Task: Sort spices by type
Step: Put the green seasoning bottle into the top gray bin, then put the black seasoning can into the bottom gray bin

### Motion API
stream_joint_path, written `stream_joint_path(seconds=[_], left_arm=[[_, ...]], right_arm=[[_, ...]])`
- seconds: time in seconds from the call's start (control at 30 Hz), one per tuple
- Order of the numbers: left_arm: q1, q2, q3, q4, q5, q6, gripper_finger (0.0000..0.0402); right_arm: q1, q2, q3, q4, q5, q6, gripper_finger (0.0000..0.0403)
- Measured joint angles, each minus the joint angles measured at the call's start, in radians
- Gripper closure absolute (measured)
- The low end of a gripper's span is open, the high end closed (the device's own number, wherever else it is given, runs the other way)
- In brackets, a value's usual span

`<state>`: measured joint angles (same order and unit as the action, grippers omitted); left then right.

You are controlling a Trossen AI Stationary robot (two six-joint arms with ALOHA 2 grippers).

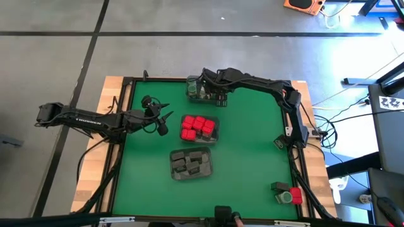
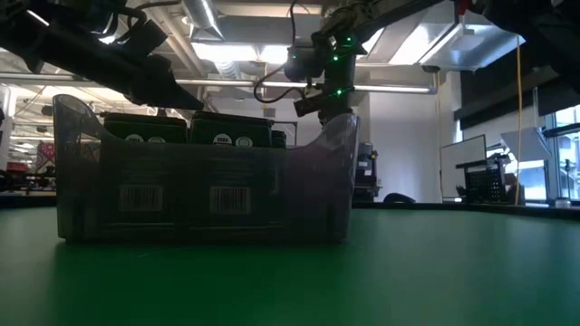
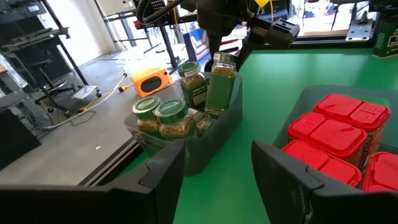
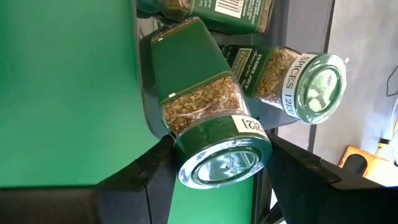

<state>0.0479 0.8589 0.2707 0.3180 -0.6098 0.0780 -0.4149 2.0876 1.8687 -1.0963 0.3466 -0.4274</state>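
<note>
One green-lidded jar (image 4: 214, 134) upright between right claw (image 4: 211, 180) fingers, lid up.

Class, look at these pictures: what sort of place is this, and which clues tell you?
Probably a robotics lab or workshop: a green-topped table on a bare concrete floor, exposed ceiling ducts with strip lights, and desks with monitors behind.

table (image 1: 252, 145): green top | 3 trays (image 1: 191, 163) | loose spices (image 1: 287, 192) at corner
</note>
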Motion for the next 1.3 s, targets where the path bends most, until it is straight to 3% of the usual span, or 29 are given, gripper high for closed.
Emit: stream_joint_path(seconds=[0.4, 0.7, 0.97, 1.3], left_arm=[[0.000, 0.000, 0.000, 0.000, 0.000, 0.000, 0.0219], [0.000, 0.000, 0.000, 0.000, 0.000, 0.000, 0.0219], [0.000, 0.000, 0.000, -0.001, 0.000, 0.000, 0.0219], [0.000, 0.000, 0.000, -0.001, 0.006, 0.000, 0.0219]], right_arm=[[0.000, 0.000, 0.000, 0.008, -0.034, 0.000, 0.0186], [0.000, 0.000, 0.000, 0.033, -0.033, -0.003, 0.0142], [0.003, -0.003, 0.000, 0.050, -0.033, -0.004, 0.0133], [0.057, -0.113, -0.001, -0.053, -0.094, 0.059, 0.0132]])
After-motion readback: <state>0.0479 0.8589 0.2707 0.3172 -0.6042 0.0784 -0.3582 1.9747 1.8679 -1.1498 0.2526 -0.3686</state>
